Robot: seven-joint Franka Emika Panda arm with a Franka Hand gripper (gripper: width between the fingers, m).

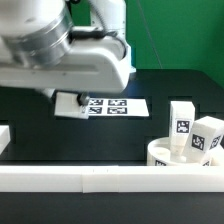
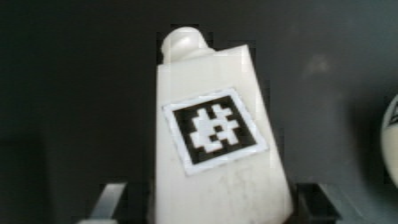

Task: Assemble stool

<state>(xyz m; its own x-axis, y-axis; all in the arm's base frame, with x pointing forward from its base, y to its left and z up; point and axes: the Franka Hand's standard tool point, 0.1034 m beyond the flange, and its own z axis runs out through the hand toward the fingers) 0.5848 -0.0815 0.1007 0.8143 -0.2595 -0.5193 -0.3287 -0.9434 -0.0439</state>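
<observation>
End effector (image 2: 210, 200) pinches 1 leg (image 2: 217, 120), tag facing wrist camera, above black tabletop (image 1: 60, 135). Seat (image 1: 182, 157) with 2 legs (image 1: 194, 132) sits at exterior view's right. Step: leg transfer. Next, you carry leg to seat, align with remaining socket.

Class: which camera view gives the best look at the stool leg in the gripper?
The wrist view: the held leg fills the picture, tag facing the camera, between the gripper fingers. The exterior view shows only a small part of it below the arm.
</observation>
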